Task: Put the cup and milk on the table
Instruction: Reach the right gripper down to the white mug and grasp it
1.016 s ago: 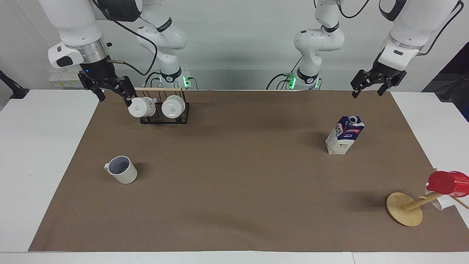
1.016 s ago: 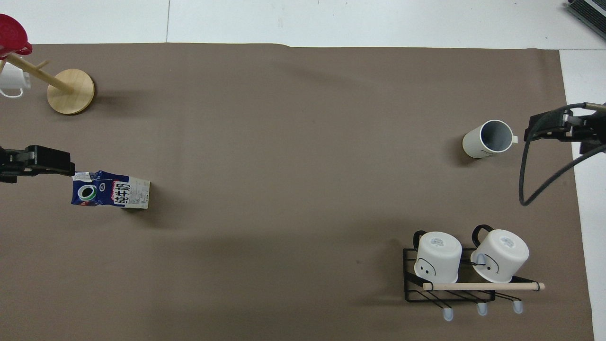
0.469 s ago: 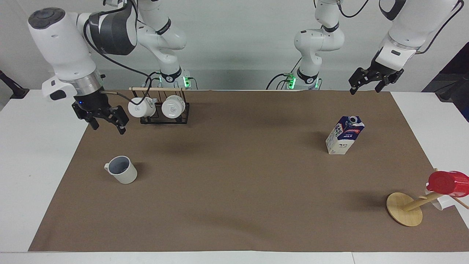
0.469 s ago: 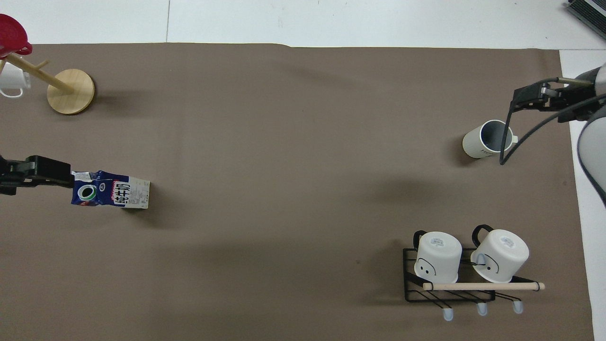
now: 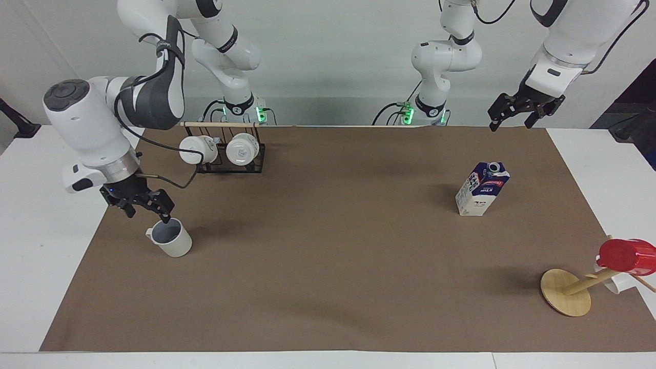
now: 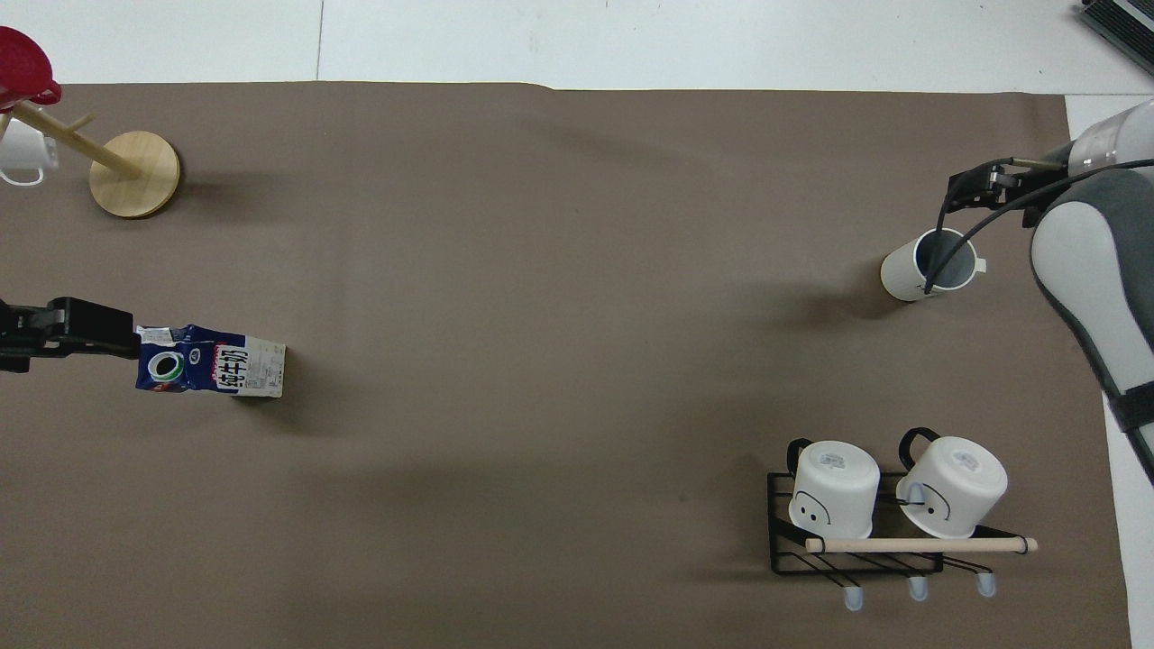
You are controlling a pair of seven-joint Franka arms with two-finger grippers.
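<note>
White table carries a brown sheet over most of its surface.

1. Robot-side edge. A black rack holds two white mugs toward the right arm's end. The left gripper hangs over the sheet's middle band toward the left arm's end, jaws spread and empty. This arm waits.
2. Middle band. The milk stands upright on the sheet toward the left arm's end. The right gripper is coming down toward the cup, jaws spread, fingertips still well above the rim. There is no contact yet. The cup stands upright, mouth up, toward the right arm's end.
3. Far corner, left arm's end. A wooden disc with a peg carries a red cup.

Handling, estimated. The cup is rigid, light, smooth-walled and probably breakable. Pinch the wall, one finger inside and one outside, away from the handle. The carton walls yield under pressure, and its fill is unknown. Grip across the body below the gable, with moderate force.

Changes since one second ago. The right gripper has come down toward the cup. The left gripper has shifted slightly. Cup and milk have not moved.
</note>
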